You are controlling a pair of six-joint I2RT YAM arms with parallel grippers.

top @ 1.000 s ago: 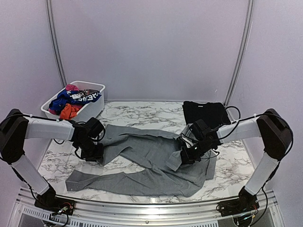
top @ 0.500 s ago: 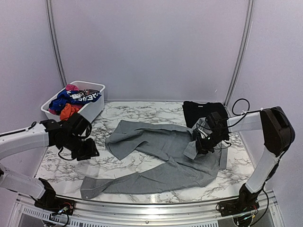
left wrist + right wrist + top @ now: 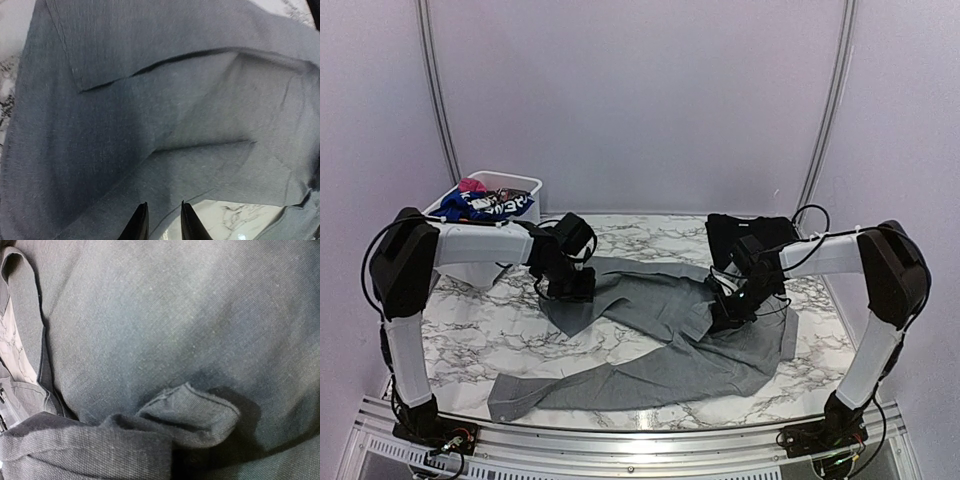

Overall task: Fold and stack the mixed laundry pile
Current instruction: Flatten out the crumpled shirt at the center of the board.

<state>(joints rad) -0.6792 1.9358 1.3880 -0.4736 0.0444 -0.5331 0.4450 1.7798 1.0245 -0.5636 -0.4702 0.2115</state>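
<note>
Swung in from the table's left edge, the left gripper (image 3: 572, 288) now sits over the far-left part of the grey garment (image 3: 650, 345), near the basket; the right gripper (image 3: 725, 308) has drawn back a little with its cloth.

Marble-patterned, the table (image 3: 460, 340) carries that grey garment spread across its middle, one long limb trailing towards the near left corner and the broad body lying to the right. At the back right, apart from it, lies a black garment (image 3: 755, 238), folded flat. At the back left corner stands the white basket (image 3: 525, 183), partly behind the left arm, with a blue piece (image 3: 470, 206) and a pink piece (image 3: 472, 185) heaped inside.

The right gripper is closed, with a fold of the grey garment raised up to it; its wrist view shows the cloth (image 3: 150, 315) bunched close below the camera, the fingers themselves hidden.

In the left wrist view the left gripper (image 3: 162, 227) points at the hem of the grey cloth (image 3: 150, 100), its dark fingertips (image 3: 140, 226) a narrow gap apart. Whether they nip any cloth I cannot tell.
</note>
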